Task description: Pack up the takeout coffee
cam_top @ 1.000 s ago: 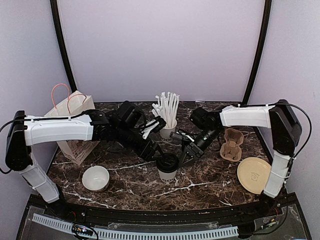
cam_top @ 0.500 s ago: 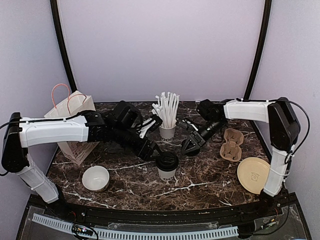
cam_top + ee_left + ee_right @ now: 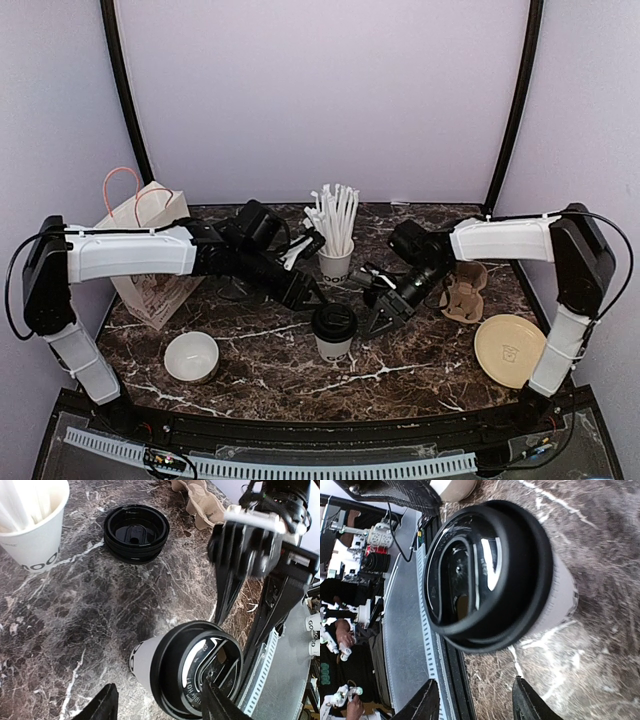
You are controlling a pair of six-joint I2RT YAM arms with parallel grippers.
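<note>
One takeout coffee (image 3: 334, 331) stands upright at the table's middle front, a white paper cup with a black lid. My left gripper (image 3: 308, 296) hovers just behind and left of it, open. In the left wrist view the lidded cup (image 3: 192, 672) sits ahead of the open gripper (image 3: 160, 710), with one fingertip (image 3: 220, 705) over the lid's edge. My right gripper (image 3: 379, 318) is close on the cup's right, also open. In the right wrist view the cup (image 3: 492, 572) lies beyond the gripper (image 3: 475, 705), not between its fingers.
A white cup of straws (image 3: 335, 262) stands behind the coffee, and a stack of black lids (image 3: 136, 532) lies near it. A paper bag (image 3: 150, 250) is at the left, a white bowl (image 3: 191, 356) front left, a cardboard cup carrier (image 3: 465, 290) and a beige plate (image 3: 508, 348) at the right.
The right gripper has stayed at the coffee's right side and opened wider. The left gripper stays by the cup, its jaws a little narrower.
</note>
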